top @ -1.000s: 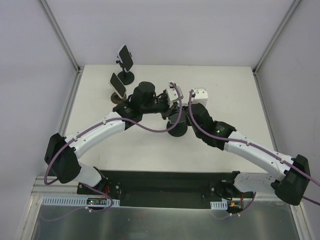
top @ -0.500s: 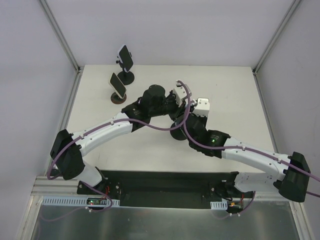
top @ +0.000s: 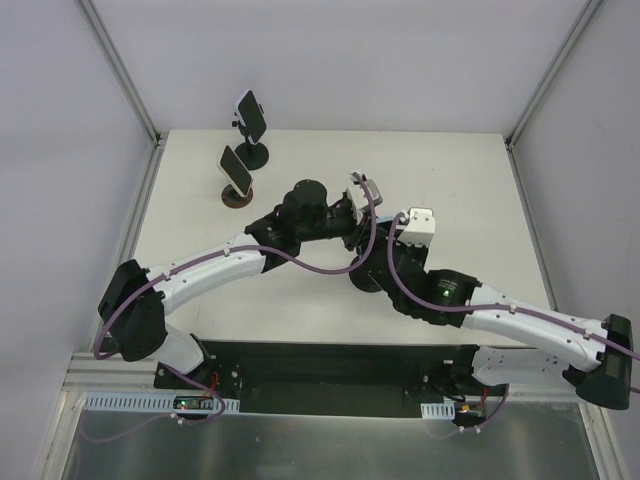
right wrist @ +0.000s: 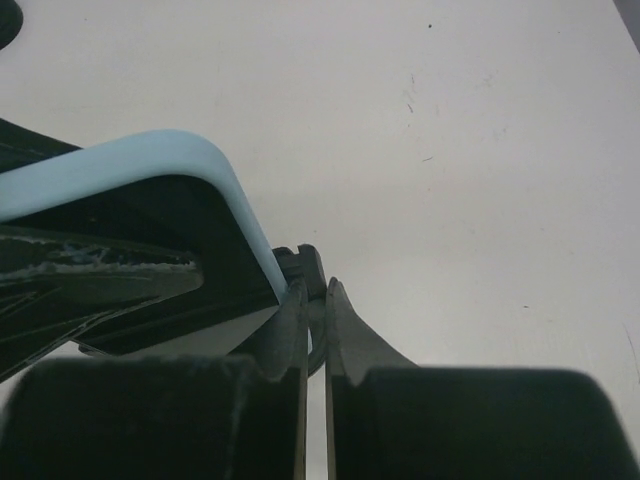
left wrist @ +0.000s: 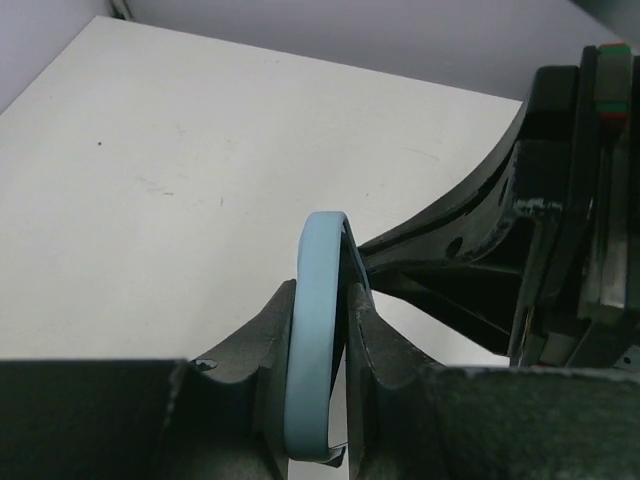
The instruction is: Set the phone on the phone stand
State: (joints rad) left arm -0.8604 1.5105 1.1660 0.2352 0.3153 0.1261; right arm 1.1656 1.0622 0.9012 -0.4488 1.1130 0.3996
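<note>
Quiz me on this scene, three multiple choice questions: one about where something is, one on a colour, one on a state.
1. Where on the table are the two loaded stands?
A) back left
B) front right
C) dead centre

2. What colour is the edge of the phone in the left gripper?
A) red
B) light blue
C) yellow

3. How do the left gripper's jaws stand?
A) wide open and empty
B) out of every view
C) closed on the phone

Answers:
1 A: the top view shows both near the back left corner.
2 B: the left wrist view shows a light blue rim.
3 C: that same view shows a finger pressed against each face of the phone.
</note>
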